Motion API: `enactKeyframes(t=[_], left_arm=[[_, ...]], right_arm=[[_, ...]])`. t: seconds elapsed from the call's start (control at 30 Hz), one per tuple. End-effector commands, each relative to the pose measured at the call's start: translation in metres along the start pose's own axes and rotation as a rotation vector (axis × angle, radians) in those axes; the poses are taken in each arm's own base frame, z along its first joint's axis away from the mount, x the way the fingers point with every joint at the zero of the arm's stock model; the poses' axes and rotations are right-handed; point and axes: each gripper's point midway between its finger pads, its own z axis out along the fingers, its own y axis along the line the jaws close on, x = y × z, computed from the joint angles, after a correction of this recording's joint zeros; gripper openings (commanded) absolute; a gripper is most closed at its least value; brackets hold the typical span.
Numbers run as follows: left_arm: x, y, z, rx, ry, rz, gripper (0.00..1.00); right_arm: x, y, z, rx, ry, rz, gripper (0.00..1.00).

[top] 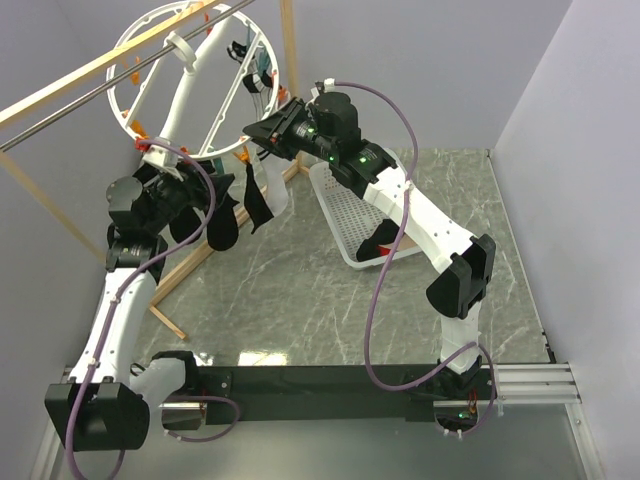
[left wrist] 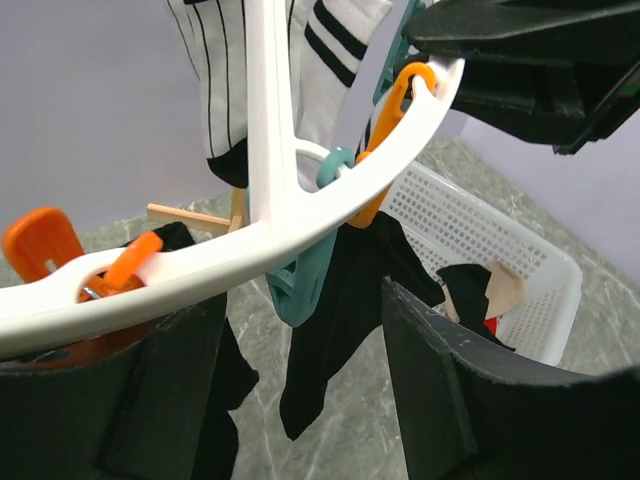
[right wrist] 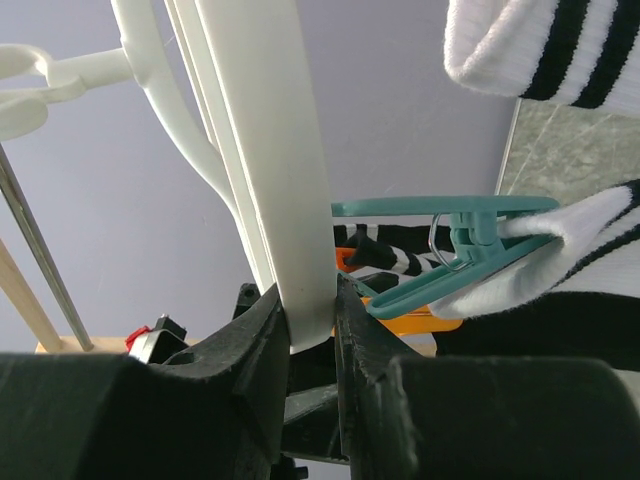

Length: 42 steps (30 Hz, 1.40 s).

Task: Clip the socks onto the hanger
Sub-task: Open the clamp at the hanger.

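One jolt could shake clipped socks loose, I judge: my right hand clamps the hanger while my left hand hovers spread at its rim.

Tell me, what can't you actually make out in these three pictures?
- Top view: fingertips of the left gripper, hidden under its own black wrist.
- Left wrist view: the dark bundle in the basket, partly behind a finger; its kind is unclear.
- Right wrist view: the striped sock at top, cut off by the edge.
- Top view: the clips on the hanger, too small to count.
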Motion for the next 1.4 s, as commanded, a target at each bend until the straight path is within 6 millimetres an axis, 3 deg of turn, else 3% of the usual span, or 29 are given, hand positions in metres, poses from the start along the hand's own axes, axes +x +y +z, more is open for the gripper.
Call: enactKeyframes(t=[0.0,0.2,0.5,0.63,0.93,1.03,1.17,1.27,1.37], left_arm=[[-0.032,-0.010,0.003,0.068,-0.072,0.112,0.69],[-0.040,-0.006,0.003,0.063,-0.104,0.123,0.60],[-0.040,-0.027,-0.014,0.117,-0.111,0.121,0.49],[-0.043,-0.033,-0.015,0.143,-0.100,0.135,0.37],[-0.039,-0.029,-0.020,0.102,-0.097,0.114,0.27],[-0.037,-0.029,-0.023,0.089,-0.090,0.109,0.27],[-0.034,-0.021,-0.023,0.049,-0.072,0.112,0.39],[-0.040,-0.016,-0.022,0.022,-0.101,0.114,0.28],[-0.040,-0.010,-0.018,0.003,-0.113,0.108,0.24]], right_arm=[[0.005,0.057,-0.023,-0.166,0.040,-0.042,0.15],[0.005,0.057,-0.022,-0.165,0.041,-0.038,0.15],[-0.004,0.054,-0.021,-0.154,0.011,-0.034,0.14],[-0.004,0.052,-0.020,-0.149,0.006,-0.029,0.14],[-0.007,0.054,-0.019,-0.147,-0.006,-0.031,0.14],[-0.007,0.055,-0.018,-0.149,-0.004,-0.030,0.14],[-0.007,0.054,-0.016,-0.149,0.000,-0.029,0.14],[-0.006,0.053,-0.016,-0.146,0.002,-0.026,0.14],[-0.007,0.054,-0.016,-0.148,0.002,-0.030,0.14]])
